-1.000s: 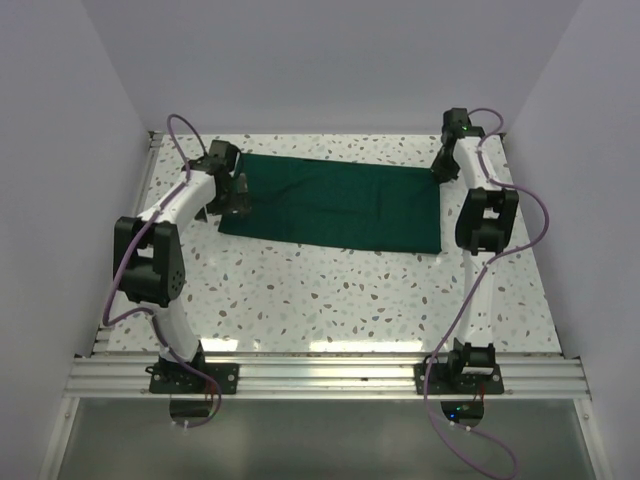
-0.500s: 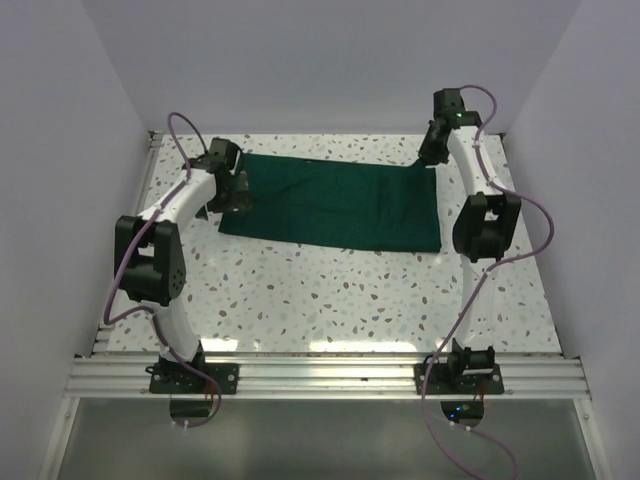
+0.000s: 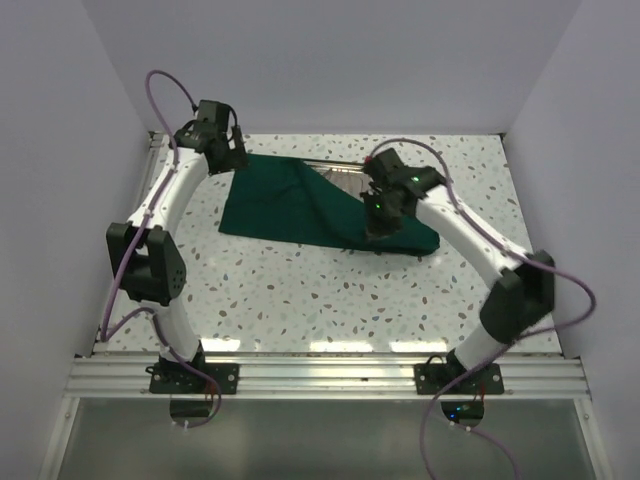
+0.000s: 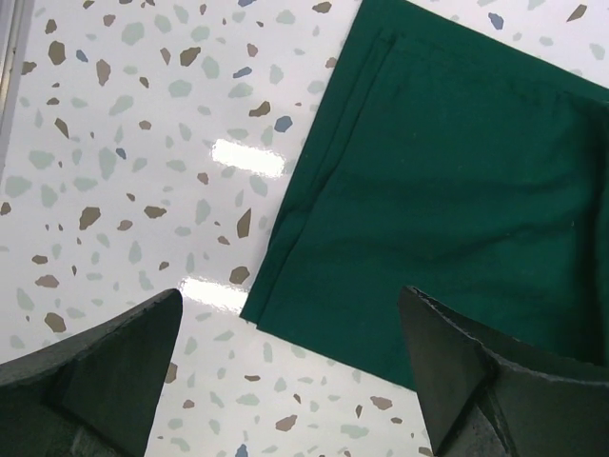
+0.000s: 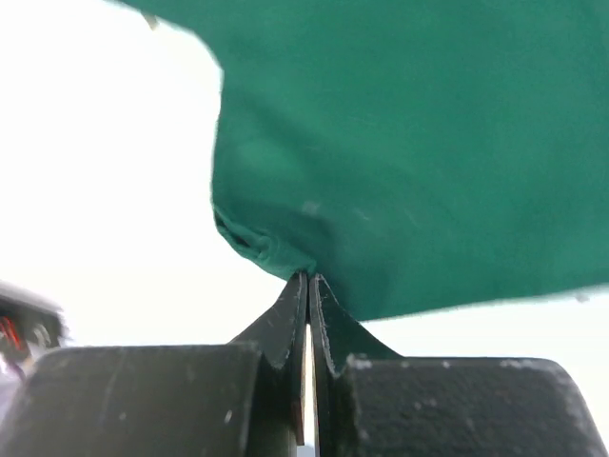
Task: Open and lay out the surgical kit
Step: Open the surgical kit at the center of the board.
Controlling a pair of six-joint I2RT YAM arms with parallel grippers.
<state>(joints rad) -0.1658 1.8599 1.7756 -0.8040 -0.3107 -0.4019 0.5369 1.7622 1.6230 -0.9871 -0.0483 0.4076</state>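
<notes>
The dark green cloth (image 3: 270, 205) lies across the far half of the speckled counter (image 3: 300, 290). Its left part is spread flat, and its right part is gathered up into a slanting ridge near the middle. The right arm reaches in from the near right corner and bends over that bunched part. The right gripper (image 3: 380, 222) sits just above the cloth there. In its own wrist view the right gripper (image 5: 307, 281) has its two fingers (image 5: 285, 324) pressed tightly together on a small pucker of the cloth (image 5: 428, 143), and the fabric hangs from that pinch in a broad sheet. Beyond the lifted fold, toward the back wall, a bit of shiny metal (image 3: 340, 178) shows on the counter just beside the cloth's far edge. It is too small from above for me to tell what it is. The near right corner of the cloth lies on the counter past the right arm. The left arm stretches up the left side, and the left gripper (image 3: 228, 158) is poised over the cloth's far left corner. Its wrist view shows the left gripper (image 4: 290, 305) spread wide with nothing between the fingers (image 4: 114, 352). The layered, hemmed edge and corner of the cloth (image 4: 447, 181) lie flat on the counter (image 4: 124, 162) below, apart from it.
</notes>
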